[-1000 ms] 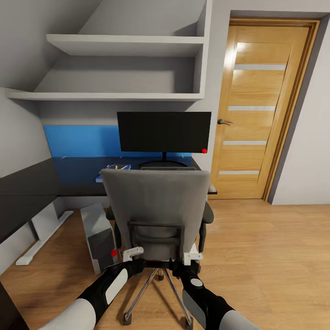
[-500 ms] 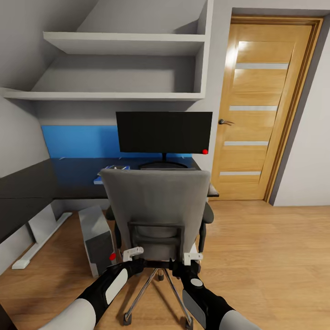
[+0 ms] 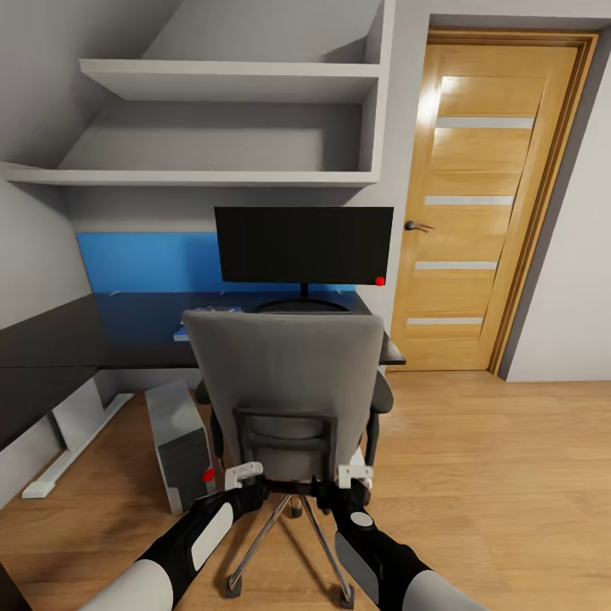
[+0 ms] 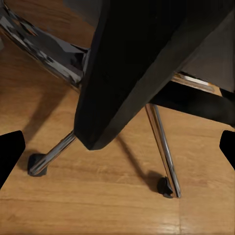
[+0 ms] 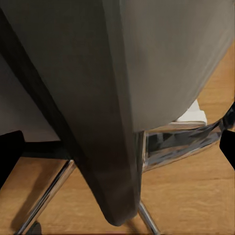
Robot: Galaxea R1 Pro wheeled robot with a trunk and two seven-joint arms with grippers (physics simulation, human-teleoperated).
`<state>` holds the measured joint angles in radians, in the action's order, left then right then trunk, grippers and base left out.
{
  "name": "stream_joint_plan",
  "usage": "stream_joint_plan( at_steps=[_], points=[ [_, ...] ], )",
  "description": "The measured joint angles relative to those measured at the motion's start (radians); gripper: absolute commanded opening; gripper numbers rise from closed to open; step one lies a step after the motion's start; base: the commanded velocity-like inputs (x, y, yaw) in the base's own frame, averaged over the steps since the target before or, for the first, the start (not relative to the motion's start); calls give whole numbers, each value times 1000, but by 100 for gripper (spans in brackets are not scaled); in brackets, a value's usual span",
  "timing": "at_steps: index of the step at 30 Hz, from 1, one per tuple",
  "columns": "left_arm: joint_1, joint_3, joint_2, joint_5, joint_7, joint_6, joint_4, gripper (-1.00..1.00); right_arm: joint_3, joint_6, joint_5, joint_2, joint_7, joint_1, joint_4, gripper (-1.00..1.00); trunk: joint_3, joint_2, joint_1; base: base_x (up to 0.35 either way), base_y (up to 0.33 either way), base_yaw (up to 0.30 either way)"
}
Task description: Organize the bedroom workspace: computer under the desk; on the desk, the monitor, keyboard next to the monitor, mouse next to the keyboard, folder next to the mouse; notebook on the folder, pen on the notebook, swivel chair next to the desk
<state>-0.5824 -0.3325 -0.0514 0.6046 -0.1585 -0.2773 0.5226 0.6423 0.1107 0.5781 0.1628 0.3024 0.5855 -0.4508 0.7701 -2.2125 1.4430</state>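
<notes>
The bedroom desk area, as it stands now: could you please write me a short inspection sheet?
Surface: desk, black top with a blue back panel.
Job's things: monitor upright on the desk; swivel chair drawn up to the desk, its back toward the robot; computer on the floor beside the chair, by the desk's front edge; a blue corner, likely the folder, on the desk behind the chair back. Keyboard, mouse, notebook, pen: nothing seen.
Clutter: nothing seen.
Grippers: left gripper and right gripper at the chair's lower back; both wrist views show the fingers spread.
Cables: nothing seen.
Surroundings: white shelves, oak door, wood floor.
</notes>
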Motion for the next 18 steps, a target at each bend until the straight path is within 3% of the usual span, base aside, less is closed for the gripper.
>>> stream_joint_plan(
  at_steps=[18],
  points=[
    [7,0,3,1,3,7,0,100,-1,2,-8,-7,0,1,5,100,0,0,0,0,-5,0]
  ],
)
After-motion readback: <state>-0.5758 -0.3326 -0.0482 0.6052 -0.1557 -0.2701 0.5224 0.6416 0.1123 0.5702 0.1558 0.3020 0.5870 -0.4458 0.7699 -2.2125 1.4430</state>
